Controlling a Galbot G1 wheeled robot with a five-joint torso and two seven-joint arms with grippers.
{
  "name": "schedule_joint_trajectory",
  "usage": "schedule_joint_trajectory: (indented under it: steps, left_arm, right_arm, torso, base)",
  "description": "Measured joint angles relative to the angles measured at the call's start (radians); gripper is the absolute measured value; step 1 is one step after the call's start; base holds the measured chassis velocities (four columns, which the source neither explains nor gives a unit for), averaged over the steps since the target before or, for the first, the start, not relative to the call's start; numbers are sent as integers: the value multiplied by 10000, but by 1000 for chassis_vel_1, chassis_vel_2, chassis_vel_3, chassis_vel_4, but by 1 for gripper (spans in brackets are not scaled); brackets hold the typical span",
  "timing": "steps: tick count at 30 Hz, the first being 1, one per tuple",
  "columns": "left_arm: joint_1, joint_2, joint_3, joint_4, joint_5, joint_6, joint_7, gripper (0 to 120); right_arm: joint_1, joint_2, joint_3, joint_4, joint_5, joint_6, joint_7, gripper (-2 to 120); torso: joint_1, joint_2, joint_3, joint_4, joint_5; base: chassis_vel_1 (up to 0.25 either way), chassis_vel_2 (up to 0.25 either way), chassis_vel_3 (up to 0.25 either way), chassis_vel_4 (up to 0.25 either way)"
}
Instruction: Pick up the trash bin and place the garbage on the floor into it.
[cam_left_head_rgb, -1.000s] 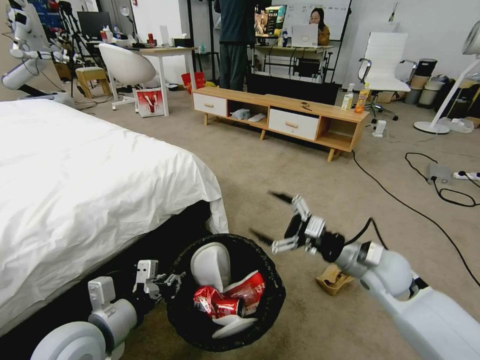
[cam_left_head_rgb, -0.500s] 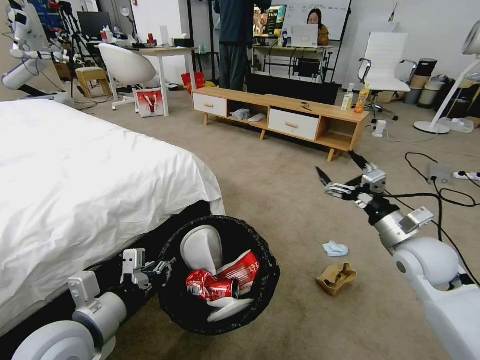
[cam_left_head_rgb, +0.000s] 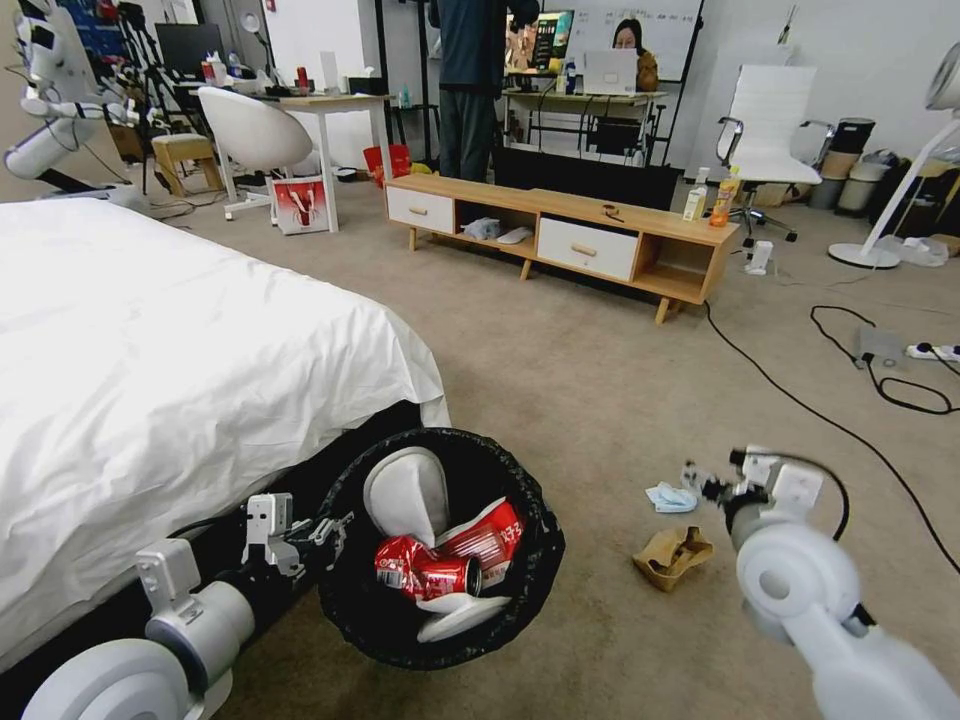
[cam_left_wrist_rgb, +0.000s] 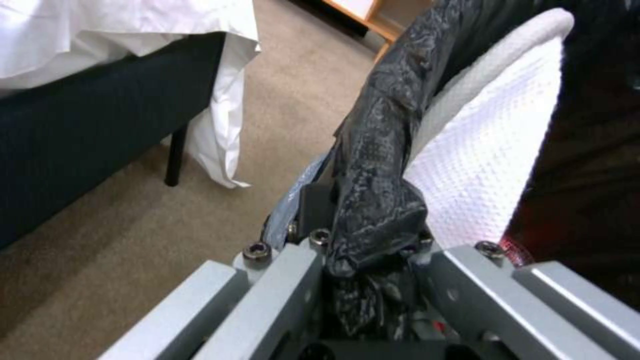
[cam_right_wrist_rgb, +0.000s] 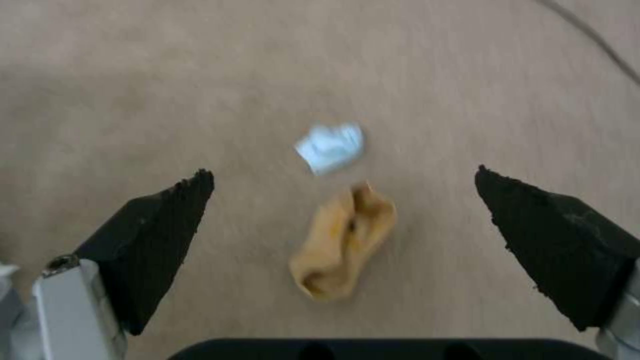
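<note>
Bin (cam_left_head_rgb: 350, 600): round, lined with a black bag, beside the bed (cam_left_head_rgb: 180, 350) at its foot corner, seemingly off the floor (cam_left_head_rgb: 560, 360); a white lid flap (cam_left_head_rgb: 405, 495) stands inside, tilted
In the bin: crushed red can (cam_left_head_rgb: 425, 575) and red-and-white carton (cam_left_head_rgb: 490, 535), touching, with a second white flap just beneath them
Left pincer (cam_left_head_rgb: 318, 532): at the bin's bed-side rim, clamped on the rim and its bag; in the left wrist view the crinkled bag (cam_left_wrist_rgb: 380, 200) is bunched between the jaws, with the white flap (cam_left_wrist_rgb: 493, 150) just beyond
Right pincer (cam_right_wrist_rgb: 343, 210): fingers (cam_right_wrist_rgb: 160, 220) spread wide apart, holding nothing, pointing down at the floor
Paper bag (cam_left_head_rgb: 672, 556): crumpled, brown, on the floor well apart from the bin on its right; in the right wrist view the bag (cam_right_wrist_rgb: 343, 240) lies between the two fingertips, below them, not touching
Mask (cam_left_head_rgb: 670, 496): light blue, crumpled, on the floor just beyond the paper bag, near it but apart; in the right wrist view (cam_right_wrist_rgb: 331, 146) it sits past the fingertips
Right arm: reaches out low over the floor, right of the litter in the head view
Cable (cam_left_head_rgb: 800, 400): black, crosses the floor farther off to the right
</note>
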Motion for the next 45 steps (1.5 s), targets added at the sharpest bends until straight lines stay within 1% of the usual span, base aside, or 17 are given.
schedule_joint_trajectory:
  steps: [4,6,9,11,15,24,26,27,30,31,32,35,36,37,39,42,45]
  left_arm:
    - [-22,-4,84,0,-3,-1,14,2]
    - [-22,-4,86,0,-3,0,14,2]
    - [-16,-15,107,-4,-4,0,20,2]
    - [37,-22,102,-30,-3,-1,32,2]
    - [48,-21,99,-34,-3,-1,36,2]
    - [116,-17,48,-73,-2,-1,58,2]
    - [131,-19,41,-84,-1,-1,63,2]
    - [131,-19,41,-84,-1,-1,63,2]
    - [145,-45,59,-83,10,-1,66,2]
    - [145,-45,59,-83,10,-1,66,2]
    - [146,-57,74,-83,18,-1,70,2]
    - [145,-57,83,-81,22,-1,74,2]
    - [146,-50,107,-53,28,0,85,2]
    - [151,-50,119,-30,40,-1,97,2]
    - [164,-55,121,-26,46,-1,103,2]
    - [189,-76,126,0,76,-5,172,2]
    - [180,-79,132,12,77,-7,177,2]
  right_arm:
    - [-164,274,120,-623,114,238,161,100]
    - [-167,289,127,-656,114,246,157,100]
    - [-118,562,190,-1303,55,392,19,100]
    - [44,842,209,-1986,-94,521,-201,100]
    - [68,878,210,-2082,-111,537,-235,100]
    - [426,1349,224,-3329,-303,806,-845,100]
    - [643,1632,225,-3985,-398,994,-1234,100]
    - [643,1632,225,-3985,-398,994,-1234,100]
    - [949,2054,204,-5029,-661,1317,-2123,100]
    - [949,2054,204,-5029,-661,1317,-2123,100]
    - [1111,2263,172,-5515,-792,1494,-2521,100]
    - [1231,2394,151,-5877,-987,1665,-2770,100]
    - [1427,2554,111,-6465,-1272,1893,-3112,100]
    - [1546,2611,107,-6780,-1403,1997,-3324,100]
    - [1607,2633,106,-6942,-1462,2047,-3436,100]
    - [2058,2811,109,-7981,-1743,2425,-4070,100]
    - [2265,2887,112,-8362,-1818,2541,-4223,100]
  torso:
    - [0,0,0,0,0]
    - [0,-1,0,0,0]
    - [0,0,0,0,-1]
    - [0,0,0,1,-2]
    - [0,-1,0,1,-1]
    - [0,0,0,1,-1]
    - [0,0,0,1,-1]
    - [0,0,0,1,-1]
    - [0,0,1,1,-3]
    - [0,0,1,1,-3]
    - [0,-1,1,1,1]
    - [0,-1,1,2,-1]
    - [0,-1,1,1,3]
    - [1,0,1,0,-3]
    - [0,-1,1,0,-4]
    - [1,-1,1,0,0]
    - [1,0,1,1,0]
  base:
    - [0,0,0,0]
    - [0,0,0,0]
    - [0,0,0,0]
    - [0,0,0,0]
    - [0,0,0,0]
    - [0,0,0,0]
    - [0,0,0,0]
    - [0,0,0,0]
    - [0,0,0,0]
    - [0,0,0,0]
    - [0,0,0,0]
    - [0,0,0,0]
    - [0,0,0,0]
    - [0,0,0,0]
    - [0,0,0,0]
    - [0,0,0,0]
    - [0,0,0,0]
